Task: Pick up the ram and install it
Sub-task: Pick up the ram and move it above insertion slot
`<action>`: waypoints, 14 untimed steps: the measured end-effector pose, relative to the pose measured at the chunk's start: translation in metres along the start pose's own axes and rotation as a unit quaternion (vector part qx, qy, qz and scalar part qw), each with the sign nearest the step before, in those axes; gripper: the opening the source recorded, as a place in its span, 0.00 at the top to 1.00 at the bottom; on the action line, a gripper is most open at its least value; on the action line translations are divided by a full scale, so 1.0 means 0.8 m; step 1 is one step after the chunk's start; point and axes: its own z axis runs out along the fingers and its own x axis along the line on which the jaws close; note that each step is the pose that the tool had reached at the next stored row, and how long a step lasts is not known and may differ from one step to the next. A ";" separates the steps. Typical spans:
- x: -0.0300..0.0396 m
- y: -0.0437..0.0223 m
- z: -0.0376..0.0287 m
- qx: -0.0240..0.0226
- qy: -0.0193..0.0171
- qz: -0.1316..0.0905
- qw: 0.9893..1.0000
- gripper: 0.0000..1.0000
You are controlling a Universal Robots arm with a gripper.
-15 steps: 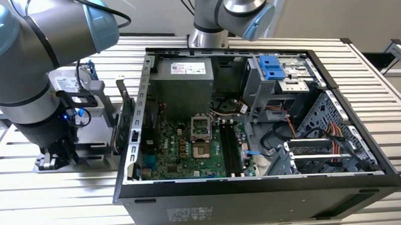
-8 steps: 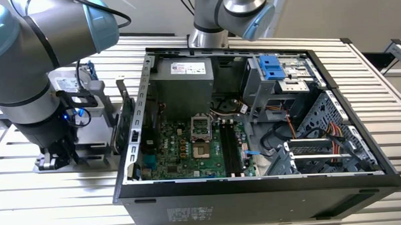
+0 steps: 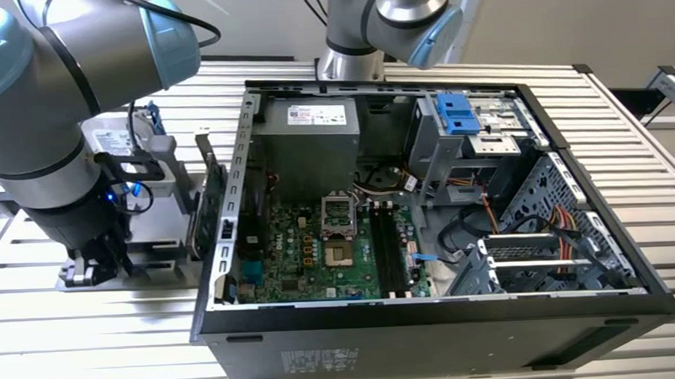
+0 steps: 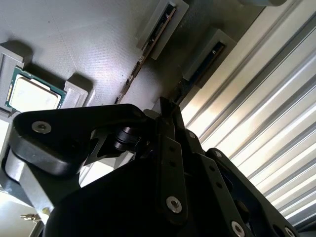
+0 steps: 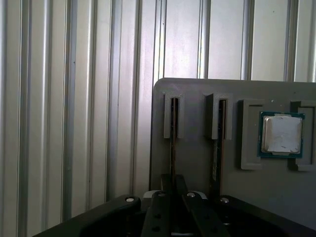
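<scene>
Straddling the ram [image 5: 173,138], the gripper [image 5: 173,178] clamps its near end; ram stands on edge in the tray's [image 5: 195,158] edge slot; ribbed table [image 5: 74,123] alongside.

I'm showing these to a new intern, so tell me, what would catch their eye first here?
The open computer case in the middle of the exterior view, green motherboard bared, stands out first. At the exterior view's left the robot arm reaches down beside it to a grey holder. In the first wrist view the pincer sits at a ram stick standing on edge in a slot, a processor chip lying nearby.
</scene>
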 end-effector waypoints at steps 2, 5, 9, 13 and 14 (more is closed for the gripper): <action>0.0000 0.0000 0.0000 0.000 0.000 0.000 1.000 1.00; 0.0000 0.0000 -0.0001 0.000 0.000 0.000 1.000 1.00; 0.0000 0.0001 -0.0040 0.000 0.000 0.000 1.000 1.00; 0.0000 0.0004 -0.0098 0.000 0.000 0.000 1.000 1.00; 0.0000 0.0005 -0.0112 0.000 0.000 0.000 1.000 1.00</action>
